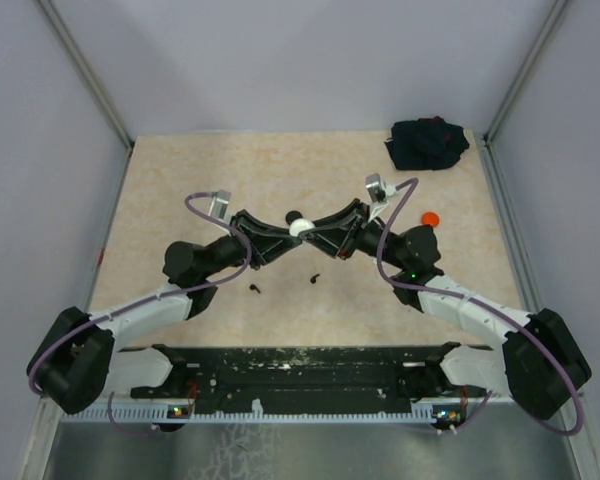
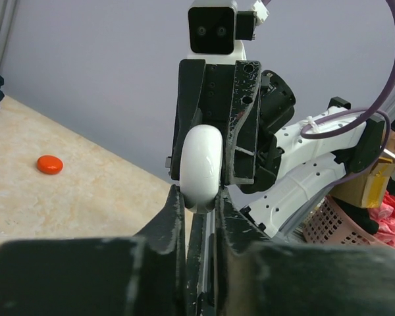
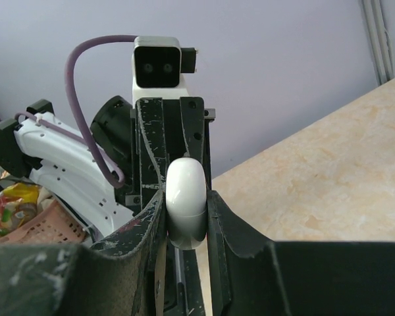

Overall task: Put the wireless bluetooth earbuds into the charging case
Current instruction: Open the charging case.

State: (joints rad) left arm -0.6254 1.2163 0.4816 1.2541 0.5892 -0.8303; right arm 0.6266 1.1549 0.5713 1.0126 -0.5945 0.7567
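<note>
Where the two arms meet above the middle of the worktop (image 1: pixel 180 180), the white charging case (image 1: pixel 298 227) hangs between them, off the surface. Left fingers (image 2: pixel 170 217) closing on one end, right fingers (image 3: pixel 220 220) clamped on the other, touching its sides. One black earbud (image 1: pixel 255 289) lies on the worktop beside the left arm, a second black earbud (image 1: pixel 313 278) near it, both well apart from any fingers. Worktop beige, stone-patterned. Orange puck (image 1: pixel 430 218) just behind the right arm. Dark cloth bundle (image 1: pixel 427 143) in the far right corner. Plain grey walls (image 1: pixel 280 60).
</note>
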